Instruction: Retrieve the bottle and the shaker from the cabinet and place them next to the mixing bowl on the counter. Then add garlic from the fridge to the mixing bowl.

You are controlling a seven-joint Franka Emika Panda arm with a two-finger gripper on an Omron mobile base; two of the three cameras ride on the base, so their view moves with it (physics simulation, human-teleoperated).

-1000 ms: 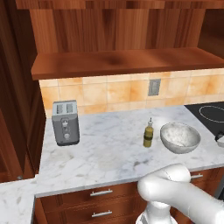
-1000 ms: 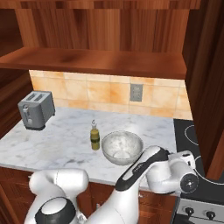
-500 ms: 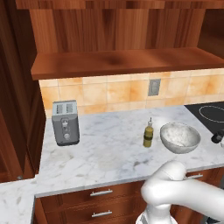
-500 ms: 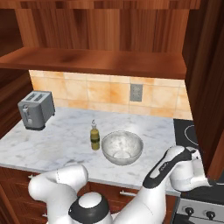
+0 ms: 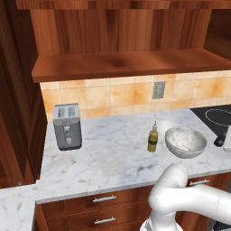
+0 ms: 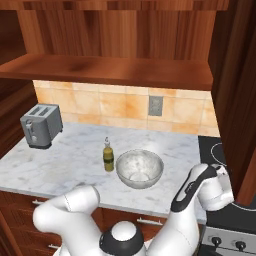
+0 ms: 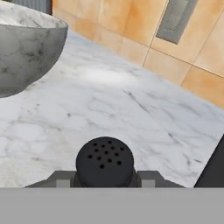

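The gripper [image 7: 104,178] was closed on the shaker [image 7: 104,162], its perforated black top showing low over the counter [image 5: 113,153], right of the mixing bowl [image 6: 139,168]. The bottle [image 6: 108,156] stood just left of the bowl. A toaster [image 5: 67,126] sat well apart at the far left, a wall outlet [image 6: 155,105] behind, and the stovetop [image 5: 216,116] lay to the right.

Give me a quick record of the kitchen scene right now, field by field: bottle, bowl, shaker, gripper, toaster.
bottle: small olive-yellow bottle upright on white marble counter, just left of the bowl
bowl: wide pale grey speckled mixing bowl on the counter
shaker: short black cylinder shaker with perforated top, held above the counter right of the bowl
gripper: gripper with jaws shut on the shaker
toaster: grey two-slot toaster at counter's left end
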